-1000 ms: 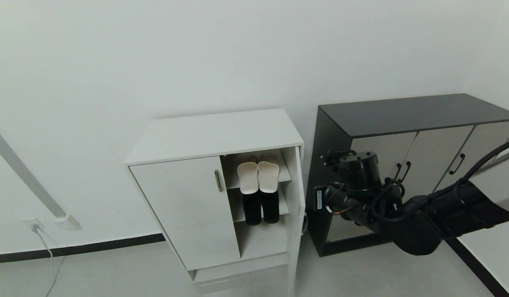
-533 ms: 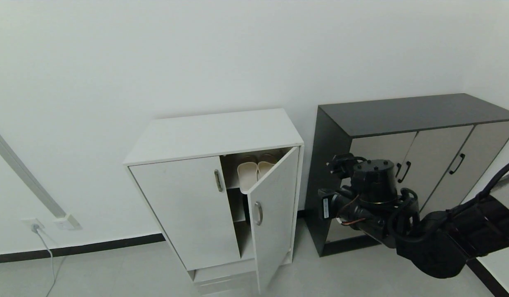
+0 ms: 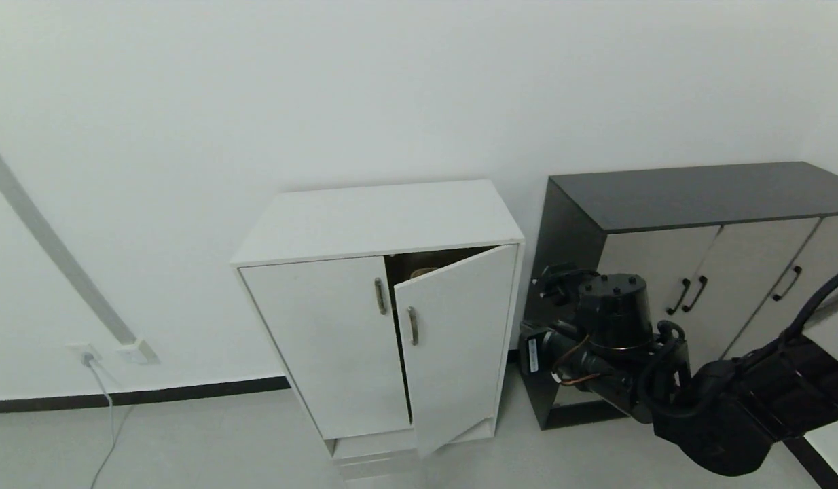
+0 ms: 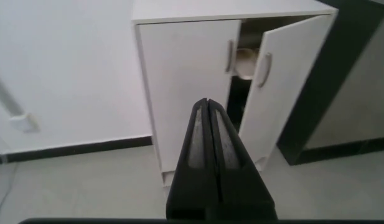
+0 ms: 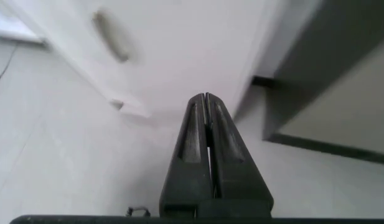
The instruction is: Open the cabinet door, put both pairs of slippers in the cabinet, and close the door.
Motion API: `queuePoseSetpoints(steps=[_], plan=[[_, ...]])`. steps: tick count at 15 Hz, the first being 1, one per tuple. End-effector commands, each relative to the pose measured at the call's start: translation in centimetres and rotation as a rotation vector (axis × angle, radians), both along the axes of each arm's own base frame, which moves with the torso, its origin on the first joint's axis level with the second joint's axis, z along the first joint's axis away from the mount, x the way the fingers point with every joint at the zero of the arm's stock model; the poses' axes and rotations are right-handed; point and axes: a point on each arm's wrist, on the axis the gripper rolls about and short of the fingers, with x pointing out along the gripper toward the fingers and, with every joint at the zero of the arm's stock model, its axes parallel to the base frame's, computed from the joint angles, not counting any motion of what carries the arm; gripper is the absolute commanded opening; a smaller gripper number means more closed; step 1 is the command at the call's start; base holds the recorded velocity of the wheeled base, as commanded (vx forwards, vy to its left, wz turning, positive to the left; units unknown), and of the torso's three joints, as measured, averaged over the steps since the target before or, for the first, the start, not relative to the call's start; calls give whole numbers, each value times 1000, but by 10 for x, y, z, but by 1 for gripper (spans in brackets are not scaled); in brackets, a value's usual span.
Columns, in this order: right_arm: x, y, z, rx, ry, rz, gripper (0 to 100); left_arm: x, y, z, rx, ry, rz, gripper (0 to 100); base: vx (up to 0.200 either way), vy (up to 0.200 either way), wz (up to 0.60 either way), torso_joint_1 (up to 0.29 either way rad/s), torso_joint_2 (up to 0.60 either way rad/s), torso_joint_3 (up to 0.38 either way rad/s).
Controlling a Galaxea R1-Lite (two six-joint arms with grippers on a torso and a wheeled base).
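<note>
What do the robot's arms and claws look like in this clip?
Right arm: glossy black, with a round bolted joint cap, looped black cables, thin orange wires and a white label. Left claw and right claw: matte black, each with two long tapering fingers with grey inner strips.

Right arm [image 3: 704,407] out at the lower right, both pairs of jaws pressed together.
It entered from the head view's lower right corner, its wrist [image 3: 612,316] bent toward frame centre. The left gripper [image 4: 208,102] and right gripper [image 5: 205,96] each held nothing.
</note>
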Motion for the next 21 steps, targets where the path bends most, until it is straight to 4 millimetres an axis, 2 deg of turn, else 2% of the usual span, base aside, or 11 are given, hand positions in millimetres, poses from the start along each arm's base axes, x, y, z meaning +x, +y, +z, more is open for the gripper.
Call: queuePoseSetpoints(steps=[1, 8, 13, 17, 21], plan=[[-2, -1, -3, 4, 5, 21, 0, 0, 0, 0, 0, 1, 1, 0, 0, 0, 0, 0, 0, 0], [-9, -5, -13, 5, -10, 42, 0, 0, 0, 0, 0, 1, 0, 0, 0, 0, 0, 0, 0, 0], [-40, -22, -30, 74, -54, 248, 0, 0, 0, 0, 0, 1, 1, 0, 0, 0, 0, 0, 0, 0], [-62, -30, -39, 76, -68, 300, 0, 0, 0, 0, 0, 1, 1, 0, 0, 0, 0, 0, 0, 0], [-72, -29, -43, 70, -60, 330, 0, 0, 0, 0, 0, 1, 0, 0, 200, 0, 0, -3, 0, 5]])
